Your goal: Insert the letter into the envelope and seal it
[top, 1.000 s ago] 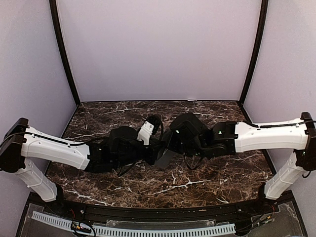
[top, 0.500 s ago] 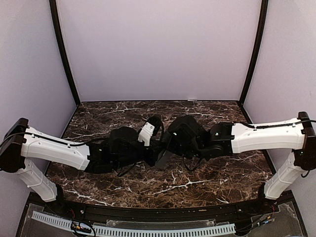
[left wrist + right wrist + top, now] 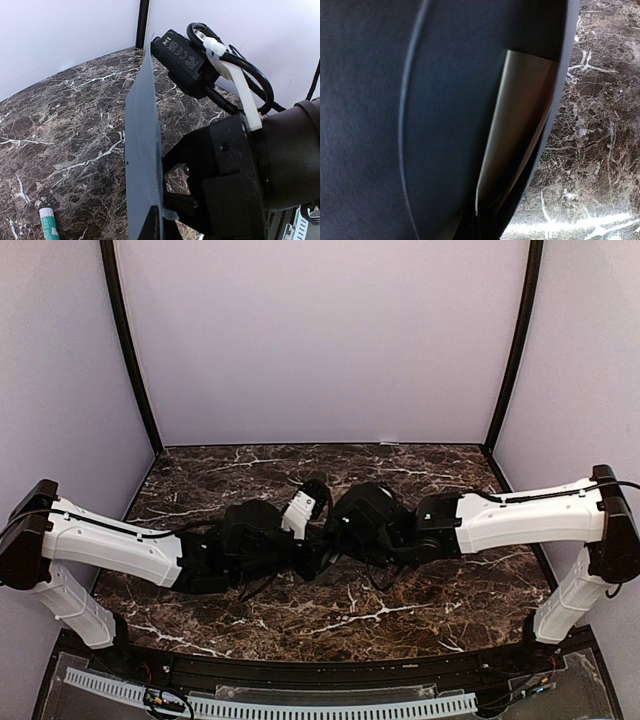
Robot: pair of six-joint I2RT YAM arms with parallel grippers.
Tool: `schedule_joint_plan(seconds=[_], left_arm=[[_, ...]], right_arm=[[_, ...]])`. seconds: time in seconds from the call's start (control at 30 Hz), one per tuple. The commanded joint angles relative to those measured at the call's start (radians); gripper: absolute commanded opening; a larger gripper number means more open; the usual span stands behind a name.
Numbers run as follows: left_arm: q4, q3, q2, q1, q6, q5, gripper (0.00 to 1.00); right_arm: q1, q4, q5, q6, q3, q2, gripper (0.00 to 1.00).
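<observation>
The letter (image 3: 512, 135), a tan sheet, sits partly inside the open mouth of the envelope (image 3: 142, 165). Its visible part is a narrow wedge between the dark blue-grey walls. The envelope is held off the desk (image 3: 420, 600) at mid-desk, standing on edge and nearly upright where the two arms meet.

The left arm (image 3: 110, 545) reaches low from its base toward the centre, forearm almost level. The left jaws are clenched on the envelope's lower edge. The right arm (image 3: 520, 520) stretches in from the other side, also nearly level, with its wrist pressed close against the left one. The right jaws are clenched too. The letter's near end narrows down into them, though the contact itself is dark and hard to make out.

Compared with a second ago, the right arm has slid toward the left arm, and its elbow and wrist now lie nearer the centre. From above, the grey strip of envelope below the wrists has shrunk to a sliver. The left arm has barely shifted.

A white-and-green glue stick (image 3: 48, 224) lies on the desk, well apart from the envelope.
</observation>
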Motion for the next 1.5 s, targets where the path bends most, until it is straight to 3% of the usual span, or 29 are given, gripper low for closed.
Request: schedule_joint_plan(seconds=[0.0, 0.13, 0.33, 0.6, 0.87, 1.07, 1.3, 1.47], left_arm=[[0.036, 0.032, -0.025, -0.01, 0.003, 0.007, 0.0], [0.033, 0.034, -0.021, -0.01, 0.004, -0.011, 0.0], [0.02, 0.038, -0.022, -0.01, 0.004, -0.069, 0.0], [0.008, 0.044, -0.014, -0.01, 0.005, -0.103, 0.0], [-0.004, 0.044, -0.021, -0.01, 0.005, -0.127, 0.0], [-0.006, 0.041, -0.03, -0.01, 0.007, -0.127, 0.0], [-0.007, 0.039, -0.037, -0.01, 0.008, -0.108, 0.0], [-0.008, 0.036, -0.042, -0.01, 0.0, -0.085, 0.0]], right_arm=[[-0.005, -0.035, 0.02, 0.008, 0.017, 0.012, 0.0], [-0.005, -0.035, 0.018, 0.0, 0.017, -0.014, 0.01], [-0.005, 0.031, -0.022, -0.072, -0.018, -0.081, 0.15], [-0.003, 0.059, -0.04, -0.148, -0.037, -0.171, 0.24], [-0.001, 0.18, -0.071, -0.286, -0.115, -0.292, 0.47], [-0.002, 0.206, -0.038, -0.396, -0.159, -0.4, 0.75], [-0.002, 0.272, -0.011, -0.542, -0.231, -0.476, 0.86], [-0.001, 0.21, -0.014, -0.612, -0.212, -0.488, 0.95]])
